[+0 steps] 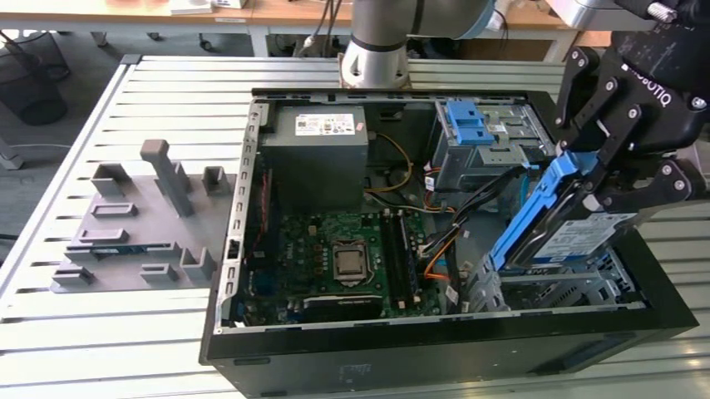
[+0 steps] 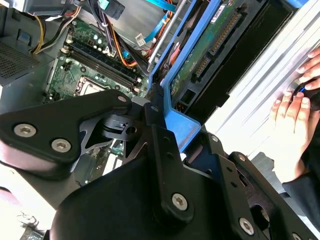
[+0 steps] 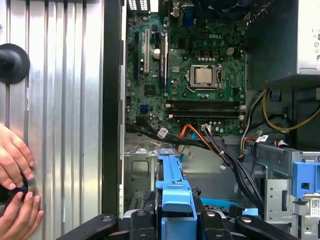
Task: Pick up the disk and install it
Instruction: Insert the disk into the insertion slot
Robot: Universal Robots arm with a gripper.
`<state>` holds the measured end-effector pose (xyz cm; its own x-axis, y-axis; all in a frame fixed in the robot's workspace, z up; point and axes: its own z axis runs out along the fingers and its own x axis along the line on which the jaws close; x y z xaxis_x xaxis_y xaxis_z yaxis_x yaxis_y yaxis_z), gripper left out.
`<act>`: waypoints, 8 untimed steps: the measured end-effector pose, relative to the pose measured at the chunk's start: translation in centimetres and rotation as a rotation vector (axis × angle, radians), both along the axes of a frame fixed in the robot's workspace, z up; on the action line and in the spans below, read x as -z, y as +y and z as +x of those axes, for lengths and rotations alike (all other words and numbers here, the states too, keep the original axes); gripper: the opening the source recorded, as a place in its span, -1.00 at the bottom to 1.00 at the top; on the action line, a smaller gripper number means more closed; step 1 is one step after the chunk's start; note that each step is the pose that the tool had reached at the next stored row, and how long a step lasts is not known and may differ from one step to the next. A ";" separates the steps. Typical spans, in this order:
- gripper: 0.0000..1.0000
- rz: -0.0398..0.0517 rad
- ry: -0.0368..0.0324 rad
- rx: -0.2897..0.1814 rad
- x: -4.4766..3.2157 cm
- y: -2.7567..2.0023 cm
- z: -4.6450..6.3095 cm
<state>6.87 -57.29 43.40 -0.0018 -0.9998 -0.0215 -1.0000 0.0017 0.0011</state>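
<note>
Black hand around disk — slatted metal table, wooden desks beyond

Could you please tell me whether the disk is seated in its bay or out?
Out: in the exterior view the gripper holds the disk steeply tilted above the open case.

Fig. 1. In my exterior view I see: slotted metal surface; wooden desk behind it; grey floor and black mesh bin at the exterior view's left.
</note>
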 end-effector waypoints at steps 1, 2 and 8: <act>-0.27 0.0000 0.0000 0.000 0.07 0.00 0.0; -0.27 0.0000 0.0000 0.000 0.14 0.00 0.0; -0.27 0.0000 0.0000 0.000 0.49 0.00 0.0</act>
